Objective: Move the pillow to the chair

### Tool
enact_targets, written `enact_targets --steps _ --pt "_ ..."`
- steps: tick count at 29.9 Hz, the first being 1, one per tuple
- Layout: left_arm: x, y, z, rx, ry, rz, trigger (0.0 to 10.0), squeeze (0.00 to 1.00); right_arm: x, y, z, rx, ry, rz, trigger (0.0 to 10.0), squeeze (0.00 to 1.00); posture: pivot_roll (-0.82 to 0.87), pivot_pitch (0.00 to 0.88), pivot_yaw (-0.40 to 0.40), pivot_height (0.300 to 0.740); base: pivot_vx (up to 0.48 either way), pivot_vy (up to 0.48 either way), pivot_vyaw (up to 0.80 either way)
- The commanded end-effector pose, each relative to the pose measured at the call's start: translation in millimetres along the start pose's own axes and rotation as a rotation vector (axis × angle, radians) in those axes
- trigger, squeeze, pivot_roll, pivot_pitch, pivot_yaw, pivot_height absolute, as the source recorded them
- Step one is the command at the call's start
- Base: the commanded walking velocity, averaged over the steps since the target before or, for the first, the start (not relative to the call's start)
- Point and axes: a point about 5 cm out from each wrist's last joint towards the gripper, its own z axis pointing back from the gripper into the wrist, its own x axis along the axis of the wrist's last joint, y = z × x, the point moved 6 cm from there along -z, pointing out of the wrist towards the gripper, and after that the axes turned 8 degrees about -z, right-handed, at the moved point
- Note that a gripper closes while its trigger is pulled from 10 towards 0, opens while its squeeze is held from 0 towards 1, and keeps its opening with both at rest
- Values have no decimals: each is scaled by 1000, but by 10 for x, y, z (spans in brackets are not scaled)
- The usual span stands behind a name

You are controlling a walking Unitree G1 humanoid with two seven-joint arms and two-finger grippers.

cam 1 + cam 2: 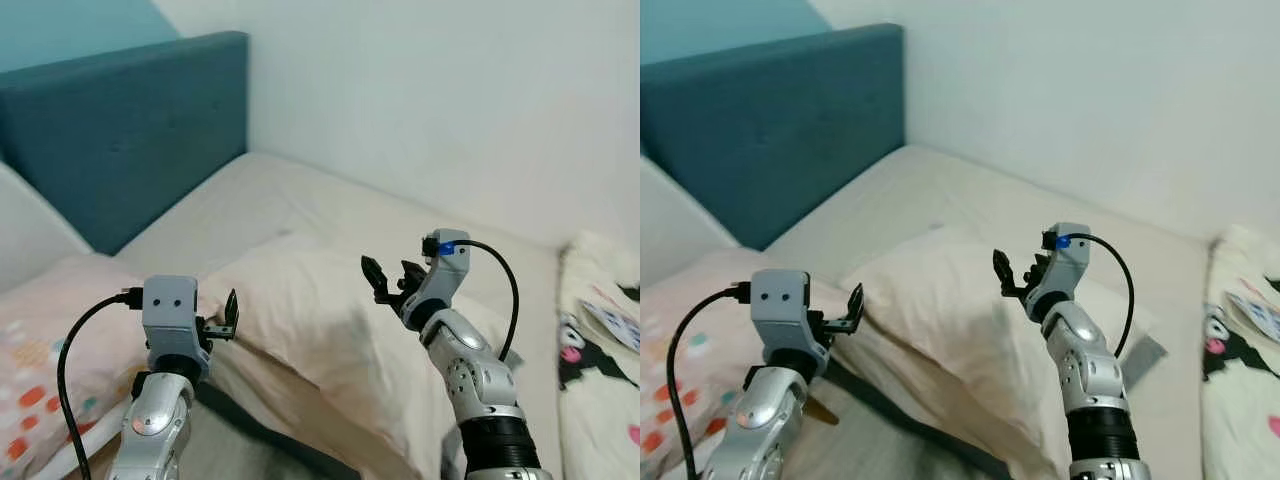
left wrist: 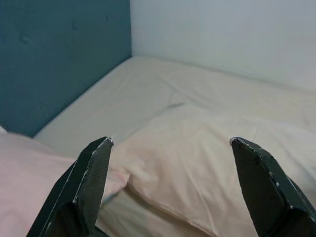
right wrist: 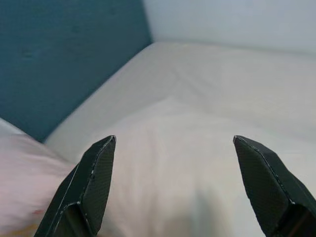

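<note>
- Patterned pillow (image 1: 45, 350): pale pink with orange and green marks, lying on the white chair by the near left of the bed, its right edge tucked beside the cream pillow.
- Headboard (image 1: 120, 130): teal, upholstered, standing along the far left; its right end meets the white wall (image 1: 450, 100) at the corner.
- Left gripper (image 1: 222, 322): raised over the near left edge of the cream pillow, just above the seam between the two pillows. The left wrist view shows its fingers (image 2: 89, 177) spread wide with nothing between them.
- Cream pillow (image 1: 310, 320): the task's thing, lying flat on the bed at centre, between the two grippers. Its far edge ends short of the wall, its near edge folds down toward the robot, and its left corner touches the patterned pillow.
- Mattress (image 1: 300, 200): cream sheet, bare from the pillow's far edge to the wall and to the headboard, giving open room on the far side.
- Right gripper (image 1: 392, 280): held above the right half of the cream pillow, pointing toward the far left. Its fingers (image 3: 94, 177) stand wide apart and hold nothing; the tips are well clear of the fabric.
- Cartoon-print bedding (image 1: 600, 340): white with black and pink figures, lying along the right edge of the bed, apart from the cream pillow.
</note>
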Motion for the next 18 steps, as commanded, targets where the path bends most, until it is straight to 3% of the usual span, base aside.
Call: enact_targets --steps 1,4,8,13,18 --pt "-62 102 32 60 28 -36 10000 0 -3 -20 34 14 -7 96 10000 0 -29 0 -120 740 0 -480 0" --pt "-73 134 40 75 35 -39 10000 0 -44 -141 62 -20 7 87 10000 0 -30 0 -118 740 0 -480 0" --pt "-68 140 40 73 35 -35 10000 0 -57 -161 73 -21 11 91 10000 0 -33 0 -116 740 0 -480 0" --pt "-59 151 33 76 37 -24 10000 0 -51 -107 58 -1 7 92 10000 0 -34 0 -113 740 0 0 0" --pt "5 283 24 133 23 -5 10000 0 -18 -127 36 1 6 80 10000 0 -43 0 -112 740 0 0 0"
